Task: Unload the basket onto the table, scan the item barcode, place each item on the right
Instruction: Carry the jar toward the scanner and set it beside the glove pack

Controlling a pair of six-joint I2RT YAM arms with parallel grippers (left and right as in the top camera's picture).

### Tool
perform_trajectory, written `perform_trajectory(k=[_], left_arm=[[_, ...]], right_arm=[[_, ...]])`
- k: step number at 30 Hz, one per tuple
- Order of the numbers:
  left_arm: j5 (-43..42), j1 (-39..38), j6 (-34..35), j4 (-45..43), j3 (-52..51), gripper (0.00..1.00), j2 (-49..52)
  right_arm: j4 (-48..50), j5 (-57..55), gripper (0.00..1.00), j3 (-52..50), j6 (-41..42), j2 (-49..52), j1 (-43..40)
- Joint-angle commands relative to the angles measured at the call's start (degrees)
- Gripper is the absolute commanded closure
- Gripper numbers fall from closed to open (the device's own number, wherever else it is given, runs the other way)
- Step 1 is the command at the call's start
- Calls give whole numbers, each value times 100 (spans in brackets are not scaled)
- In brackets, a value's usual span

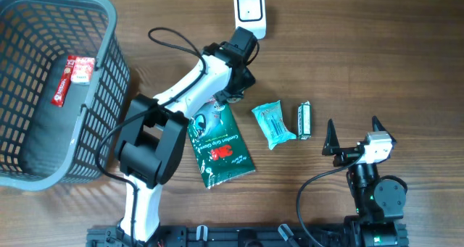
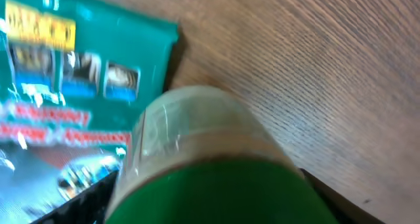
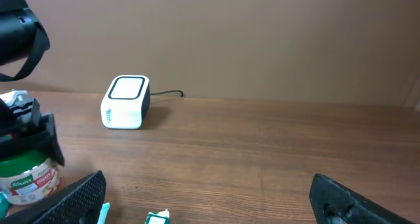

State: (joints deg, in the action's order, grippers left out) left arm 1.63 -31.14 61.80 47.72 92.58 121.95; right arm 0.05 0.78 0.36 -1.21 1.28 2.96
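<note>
Between L gripper [image 1: 233,84] jaws, near white scanner [image 3: 126,102]: green-lidded jar [image 3: 23,178], label "Knorr". Jaws partly apart around jar; gripped or loose, cannot tell. Just beside: green pack [image 1: 221,142], "Comfort Grip Gloves". R gripper [image 1: 354,133] spread wide, empty.

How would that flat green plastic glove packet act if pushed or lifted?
The flat green plastic glove packet would probably slide rather than roll, since it lies flat on the wooden table. Its glossy, wrinkled film looks floppy and light, so it would likely sag if lifted by one edge.
</note>
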Motion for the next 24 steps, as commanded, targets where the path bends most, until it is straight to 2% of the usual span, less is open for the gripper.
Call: perform_trajectory(k=[1, 3, 10, 16, 18, 21, 24], left_arm=[[-225, -214, 1681, -79, 0, 12, 33], [-413, -321, 1915, -232, 0, 0, 33], [-675, -402, 1956, -483, 0, 0, 31], [-1056, -420, 992, -66, 2, 0, -249], [-1034, -468, 422, 286, 2, 0, -728], [-752, -481, -50, 380, 2, 0, -1425], [-11, -479, -393, 361, 28, 0, -2267]], right_arm=[[33, -79, 0, -7, -26, -26, 20], [33, -79, 0, -7, -28, -26, 20], [35, -79, 0, -7, -28, -26, 20], [33, -79, 0, -7, -24, -26, 20], [33, -81, 0, -7, -26, -26, 20], [33, -79, 0, -7, -26, -26, 20], [33, -81, 0, -7, -28, -26, 20]])
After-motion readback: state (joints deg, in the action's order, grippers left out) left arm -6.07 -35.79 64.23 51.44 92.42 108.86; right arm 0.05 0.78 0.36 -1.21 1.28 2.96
